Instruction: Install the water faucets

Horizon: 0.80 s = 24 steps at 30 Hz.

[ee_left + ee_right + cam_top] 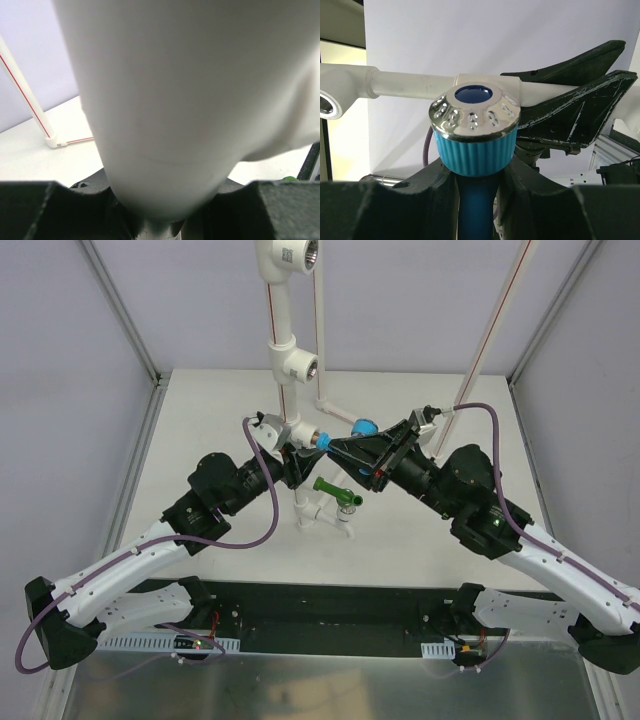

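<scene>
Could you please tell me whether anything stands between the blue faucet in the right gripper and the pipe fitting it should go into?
Nothing visible does. The light blue faucet, clamped in the right gripper jaws, is right up against the white pipe fitting that the left gripper holds. The dark green faucet sits nearer, off that line.

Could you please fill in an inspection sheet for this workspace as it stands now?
Surface: white table, no marks seen.
Job's things: light blue faucet held up near the white pipe; dark green faucet on a low white fitting.
Clutter: nothing seen.
Grippers: left pincer shut on the white pipe; right pincer shut on the light blue faucet below its silver top.
Cables: left purple cable and right purple cable each loop off a wrist.
Surroundings: pale walls, metal frame post, thin red-striped tube leaning at the back.
</scene>
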Each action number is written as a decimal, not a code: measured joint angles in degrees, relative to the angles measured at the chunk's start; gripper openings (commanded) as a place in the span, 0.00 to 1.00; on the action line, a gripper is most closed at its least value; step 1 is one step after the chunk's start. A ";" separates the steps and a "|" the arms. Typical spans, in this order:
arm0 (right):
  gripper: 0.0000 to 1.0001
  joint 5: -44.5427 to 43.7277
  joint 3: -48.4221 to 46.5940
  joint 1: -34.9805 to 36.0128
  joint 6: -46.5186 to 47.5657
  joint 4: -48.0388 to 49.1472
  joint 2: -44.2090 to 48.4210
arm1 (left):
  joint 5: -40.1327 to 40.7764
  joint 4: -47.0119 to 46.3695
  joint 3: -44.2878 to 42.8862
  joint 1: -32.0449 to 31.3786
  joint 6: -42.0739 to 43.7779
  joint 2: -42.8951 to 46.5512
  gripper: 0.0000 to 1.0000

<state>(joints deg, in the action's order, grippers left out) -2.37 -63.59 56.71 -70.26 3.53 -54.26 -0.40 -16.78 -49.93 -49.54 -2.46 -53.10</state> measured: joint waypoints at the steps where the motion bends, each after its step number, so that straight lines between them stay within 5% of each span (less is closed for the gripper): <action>1: 0.01 -0.02 -0.07 0.00 -0.44 -0.20 0.00 | 0.00 -0.02 0.00 0.00 0.00 0.00 0.00; 13: 0.48 0.07 -0.07 -0.15 -0.98 -0.66 0.35 | 0.00 -0.42 0.20 -0.02 0.07 0.00 0.00; 24: 0.54 -2.51 0.57 -1.11 1.07 -3.39 2.69 | 0.48 -0.59 0.66 0.02 -0.04 0.52 0.00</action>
<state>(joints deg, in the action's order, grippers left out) -4.89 -63.02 55.59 -69.19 0.14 -51.57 0.08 -17.37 -49.28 -49.52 -2.50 -52.58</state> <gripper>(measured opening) 0.538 0.320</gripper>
